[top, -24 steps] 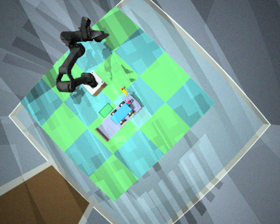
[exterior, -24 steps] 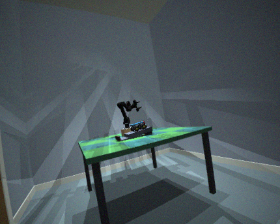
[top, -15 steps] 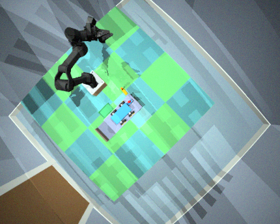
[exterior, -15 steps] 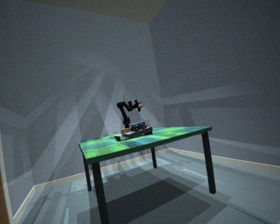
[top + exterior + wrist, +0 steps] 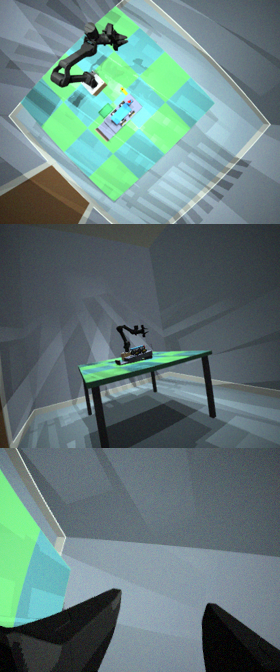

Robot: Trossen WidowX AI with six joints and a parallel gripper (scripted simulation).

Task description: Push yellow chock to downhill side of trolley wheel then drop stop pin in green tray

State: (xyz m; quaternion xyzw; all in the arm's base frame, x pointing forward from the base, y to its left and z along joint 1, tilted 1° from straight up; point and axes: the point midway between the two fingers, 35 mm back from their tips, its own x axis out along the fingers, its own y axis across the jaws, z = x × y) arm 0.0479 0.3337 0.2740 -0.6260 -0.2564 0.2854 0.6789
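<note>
The blue trolley (image 5: pixel 121 114) (image 5: pixel 138 347) stands on the grey ramp (image 5: pixel 112 129) (image 5: pixel 140 357). The red-headed stop pin (image 5: pixel 129 101) is at its uphill end. The yellow chock (image 5: pixel 124 90) lies on the table just beyond the ramp's uphill end; its handle is too small to make out. The green tray (image 5: pixel 105 111) sits beside the ramp, on the arm base's side. My gripper (image 5: pixel 126 39) (image 5: pixel 146 331) (image 5: pixel 163 605) is partly open and empty, raised high above the table and well away from the trolley and the chock. The wrist view shows none of the task's objects.
The arm's white base block (image 5: pixel 100 86) stands near the tray and the chock. A dark brown strip (image 5: pixel 102 134) crosses the ramp's downhill end. The checkered table (image 5: pixel 164 135) (image 5: pixel 182 353) (image 5: pixel 42 580) has its edge in the wrist view's left part.
</note>
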